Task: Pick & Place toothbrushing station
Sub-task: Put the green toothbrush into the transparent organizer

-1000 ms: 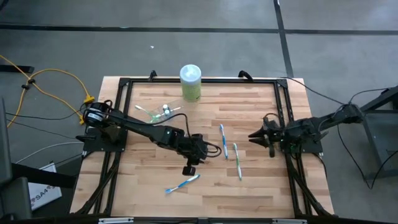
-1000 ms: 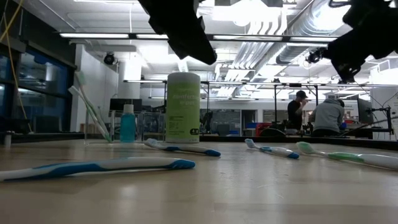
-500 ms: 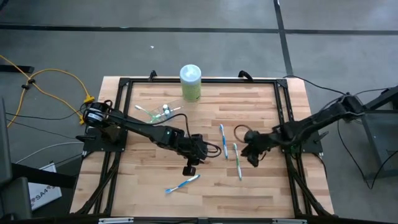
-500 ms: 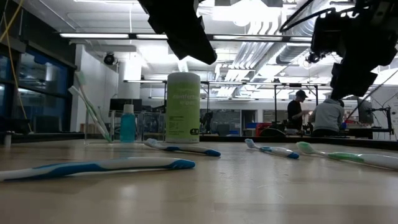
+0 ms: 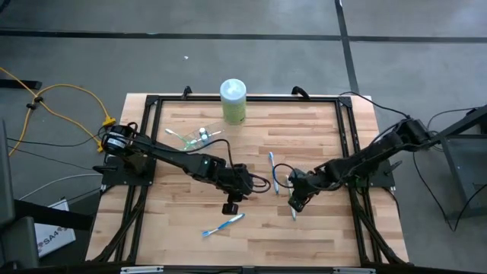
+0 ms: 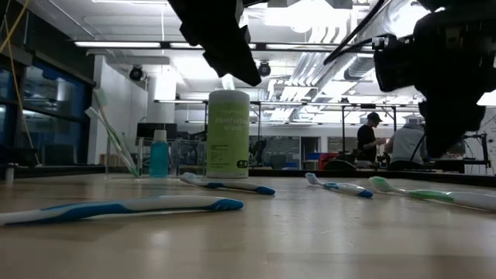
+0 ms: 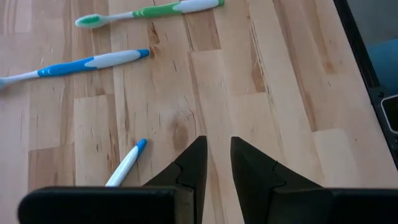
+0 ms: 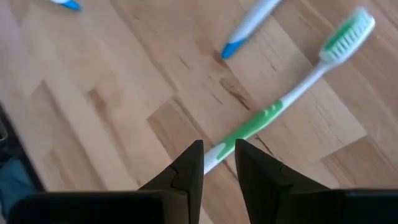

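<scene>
Four toothbrushes lie flat on the wooden table: two blue ones (image 5: 272,169), a green one (image 5: 288,184) and another blue one (image 5: 223,224) nearer the front. A clear cup (image 5: 201,136) at the far left has toothbrushes (image 6: 112,136) leaning in it. My right gripper (image 5: 294,204) hangs tipped down just above the green toothbrush's handle (image 8: 249,127), open by a narrow gap with nothing between its fingers. My left gripper (image 5: 230,208) hovers over bare wood (image 7: 219,146) near the table's middle, also narrowly open, and holds nothing.
A tall pale green canister (image 5: 233,100) stands at the far edge, and a small blue bottle (image 6: 159,153) shows beside the cup. A black frame (image 5: 346,137) runs around the tabletop. Bare wood lies along the near edge. People (image 6: 407,143) stand in the room behind.
My right gripper has swung toward the table's front and sunk lower. It has tipped downward and rolled, and now hangs over the green toothbrush. The toothbrushes have not moved.
</scene>
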